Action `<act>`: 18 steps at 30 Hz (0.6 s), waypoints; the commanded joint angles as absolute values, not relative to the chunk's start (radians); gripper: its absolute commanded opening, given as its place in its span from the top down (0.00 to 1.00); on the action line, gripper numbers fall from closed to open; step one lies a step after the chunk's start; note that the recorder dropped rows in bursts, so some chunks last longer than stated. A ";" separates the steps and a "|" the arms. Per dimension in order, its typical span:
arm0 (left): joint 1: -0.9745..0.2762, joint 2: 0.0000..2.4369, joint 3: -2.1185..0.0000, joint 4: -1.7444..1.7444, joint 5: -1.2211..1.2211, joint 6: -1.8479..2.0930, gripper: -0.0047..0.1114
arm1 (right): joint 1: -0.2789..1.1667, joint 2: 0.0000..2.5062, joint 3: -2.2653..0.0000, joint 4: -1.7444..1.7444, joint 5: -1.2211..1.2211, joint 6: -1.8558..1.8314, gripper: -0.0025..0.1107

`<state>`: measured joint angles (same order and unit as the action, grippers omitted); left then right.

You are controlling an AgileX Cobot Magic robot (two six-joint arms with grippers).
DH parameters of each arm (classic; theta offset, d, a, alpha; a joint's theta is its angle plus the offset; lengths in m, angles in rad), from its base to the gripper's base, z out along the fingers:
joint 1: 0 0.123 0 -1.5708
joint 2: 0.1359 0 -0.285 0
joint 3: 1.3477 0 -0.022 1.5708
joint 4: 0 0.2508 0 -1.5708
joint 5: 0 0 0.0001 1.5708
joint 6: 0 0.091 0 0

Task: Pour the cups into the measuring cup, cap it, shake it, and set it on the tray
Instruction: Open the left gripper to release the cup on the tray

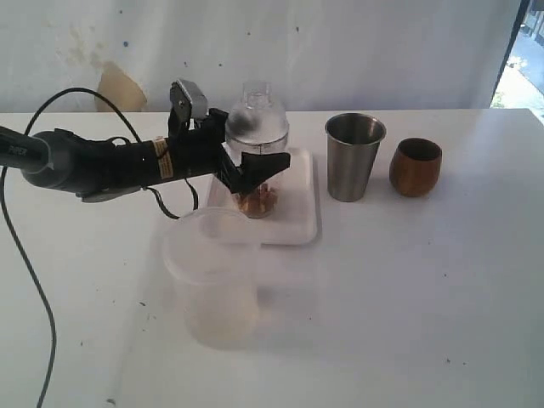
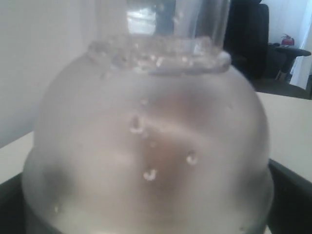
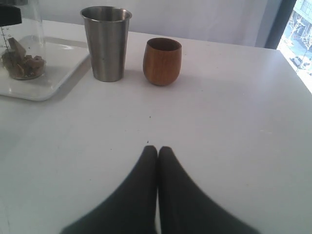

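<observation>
The measuring cup [image 1: 257, 197], with brown bits at its bottom, stands upright on the white tray [image 1: 299, 226]. The clear dome cap [image 1: 256, 119] is on top of it. My left gripper [image 1: 255, 167] is open around the measuring cup just under the cap. The misted cap [image 2: 146, 146] fills the left wrist view, with a dark finger [image 2: 295, 195] at the edge. The steel tumbler [image 1: 354, 157] and the brown cup [image 1: 416, 167] stand upright to the right of the tray. My right gripper [image 3: 157, 149] is shut and holds nothing, well above bare table short of the tumbler [image 3: 106, 44] and brown cup [image 3: 162, 61]; the exterior view does not show it.
A large frosted tub [image 1: 212, 276] stands in front of the tray, close below my left arm. The left arm's cable [image 1: 17, 246] trails down the left side. The tray's corner [image 3: 53, 78] and the measuring cup [image 3: 22, 48] show in the right wrist view.
</observation>
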<state>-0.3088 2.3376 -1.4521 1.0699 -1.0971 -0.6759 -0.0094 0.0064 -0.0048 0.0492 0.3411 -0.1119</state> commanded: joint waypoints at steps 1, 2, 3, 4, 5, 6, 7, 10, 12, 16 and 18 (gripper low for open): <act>-0.287 2.327 -1.456 1.058 -1.162 -0.683 0.06 | -0.011 0.000 0.000 0.052 0.336 -0.116 0.98; -0.279 2.327 -1.456 1.063 -1.175 -0.690 0.06 | -0.011 0.000 0.000 0.052 0.336 -0.116 0.98; -0.269 2.327 -1.456 1.068 -1.187 -0.693 0.06 | -0.011 0.000 0.000 0.052 0.336 -0.116 0.98; -0.261 2.327 -1.456 1.077 -1.200 -0.698 0.06 | -0.011 0.000 0.000 0.052 0.336 -0.116 0.98; -0.250 2.327 -1.456 1.084 -1.209 -0.700 0.06 | -0.011 0.000 0.000 0.052 0.336 -0.116 0.98; -0.241 2.327 -1.456 1.090 -1.213 -0.713 0.06 | -0.011 0.000 0.000 0.052 0.336 -0.116 0.98; -0.230 2.327 -1.456 1.101 -1.216 -0.724 0.06 | -0.011 0.000 0.000 0.052 0.336 -0.116 0.98; -0.211 2.327 -1.456 1.151 -1.221 -0.744 0.06 | -0.011 0.000 0.000 0.052 0.336 -0.116 0.98; -0.210 2.327 -1.456 1.188 -1.221 -0.746 0.06 | -0.011 0.000 0.000 0.052 0.336 -0.116 0.98; -0.208 2.327 -1.456 1.205 -1.221 -0.748 0.06 | -0.011 0.000 0.000 0.052 0.336 -0.116 0.98; -0.199 2.327 -1.456 1.207 -1.221 -0.748 0.06 | -0.011 0.000 0.000 0.052 0.336 -0.116 0.98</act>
<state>-0.2096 2.3376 -1.4521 1.1935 -1.2056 -0.7397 -0.0094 0.0064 -0.0048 0.0492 0.3411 -0.1136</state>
